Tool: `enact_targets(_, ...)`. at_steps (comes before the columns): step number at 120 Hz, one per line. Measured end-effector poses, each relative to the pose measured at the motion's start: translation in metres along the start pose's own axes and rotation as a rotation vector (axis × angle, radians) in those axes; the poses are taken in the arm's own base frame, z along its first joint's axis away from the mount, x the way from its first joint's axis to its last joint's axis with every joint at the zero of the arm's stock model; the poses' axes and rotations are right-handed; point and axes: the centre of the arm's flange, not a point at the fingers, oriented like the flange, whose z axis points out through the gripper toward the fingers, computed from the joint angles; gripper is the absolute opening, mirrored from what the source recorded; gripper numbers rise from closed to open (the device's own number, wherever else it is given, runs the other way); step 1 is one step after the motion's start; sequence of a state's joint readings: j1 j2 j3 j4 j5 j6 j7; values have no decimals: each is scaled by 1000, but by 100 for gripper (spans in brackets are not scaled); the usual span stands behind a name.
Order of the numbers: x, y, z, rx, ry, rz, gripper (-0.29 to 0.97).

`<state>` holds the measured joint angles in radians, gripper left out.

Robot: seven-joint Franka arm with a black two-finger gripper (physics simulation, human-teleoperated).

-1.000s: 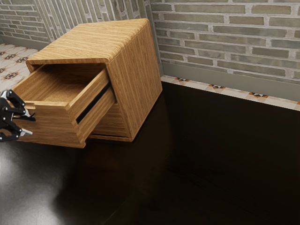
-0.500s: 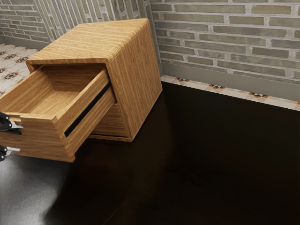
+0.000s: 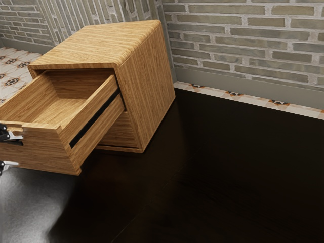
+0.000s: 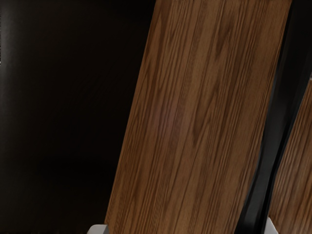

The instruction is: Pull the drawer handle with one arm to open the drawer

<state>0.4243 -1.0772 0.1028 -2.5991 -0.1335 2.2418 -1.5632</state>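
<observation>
Oak-grained wood of the drawer front [image 4: 195,122] lies right under the hand in the wrist view, between the dark glossy floor [image 4: 58,107] and a black gap [image 4: 275,136]. The exterior view adds the gripper [image 3: 6,150] at its left edge, against that front panel. The picture's edge cuts it off, so its grip cannot be told. The drawer [image 3: 55,109] stands well out of the cabinet [image 3: 136,66], probably most of its travel. Behind runs a brick wall [image 3: 243,35].

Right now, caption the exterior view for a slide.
Wooden cabinet with its drawer open, gripper at its front.
</observation>
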Motion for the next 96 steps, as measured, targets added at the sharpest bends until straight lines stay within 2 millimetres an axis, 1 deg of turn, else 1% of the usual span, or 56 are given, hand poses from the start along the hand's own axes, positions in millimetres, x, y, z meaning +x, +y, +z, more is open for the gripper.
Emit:
enact_targets(7, -1, -1, -4, -12, 2, 13, 33)
enact_targets(14, -2, -1, -11, -32, 7, 27, 41)
enact_targets(20, -4, -1, -21, -60, 6, 41, 47)
enact_targets(26, -9, -1, -37, -94, 8, 65, 51)
enact_targets(30, -18, 0, -48, -110, 10, 98, 53)
enact_targets(36, -48, 11, -80, -140, -18, 180, 56)
enact_targets(45, -115, 31, -129, -154, -179, 364, 59)
enact_targets(46, -126, 35, -134, -155, -200, 390, 59)
enact_targets(52, -209, 56, -175, -153, -314, 559, 61)
enact_targets(55, -262, 63, -190, -128, -389, 657, 62)
enact_targets(57, -295, 64, -197, -103, -443, 723, 62)
enact_targets(61, -348, 55, -203, -47, -523, 835, 63)
enact_targets(65, -390, 43, -189, 33, -572, 918, 64)
enact_targets(69, -422, 31, -170, 107, -585, 972, 65)
enact_targets(71, -437, 22, -158, 149, -582, 996, 65)
enact_targets(74, -454, 6, -140, 211, -567, 1027, 65)
enact_targets(78, -470, -15, -112, 291, -527, 1057, 66)
enact_targets(82, -477, -30, -77, 367, -464, 1067, 66)
enact_targets(86, -477, -36, -39, 438, -398, 1050, 67)
enact_targets(91, -464, -33, 16, 538, -323, 987, 67)
enact_targets(96, -446, -29, 59, 617, -268, 932, 67)
